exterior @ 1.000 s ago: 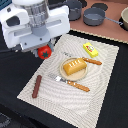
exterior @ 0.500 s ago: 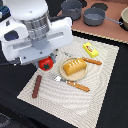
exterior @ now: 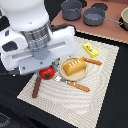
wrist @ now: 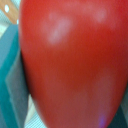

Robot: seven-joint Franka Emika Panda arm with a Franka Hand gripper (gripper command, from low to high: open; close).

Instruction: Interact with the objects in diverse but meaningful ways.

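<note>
Above the pale striped placemat (exterior: 60, 95), toward the exterior view's left, a red toy tomato (exterior: 48, 73) was held, partly hidden, in the white robot arm's gripper (exterior: 46, 70). Its red skin filled nearly the whole wrist view (wrist: 70, 60), so the gripper was right around it. The jaws were clamped on the tomato, their fingers showing on both sides of it.

Just beside the tomato, a dark brown sausage (exterior: 36, 87) lay on the mat. Toward the exterior view's right, a round tan plate (exterior: 64, 75) carried an orange-yellow scored bread loaf (exterior: 74, 66), with orange-handled cutlery (exterior: 79, 86) along its edge. Further off lay a yellow block with red marks (exterior: 90, 49), and grey pots (exterior: 94, 16) stood at the far side of the desk (exterior: 107, 100).

To hold it well, the gripper probably needed to stay gently closed on the round, slippery tomato and keep clear of the sausage and plate.
</note>
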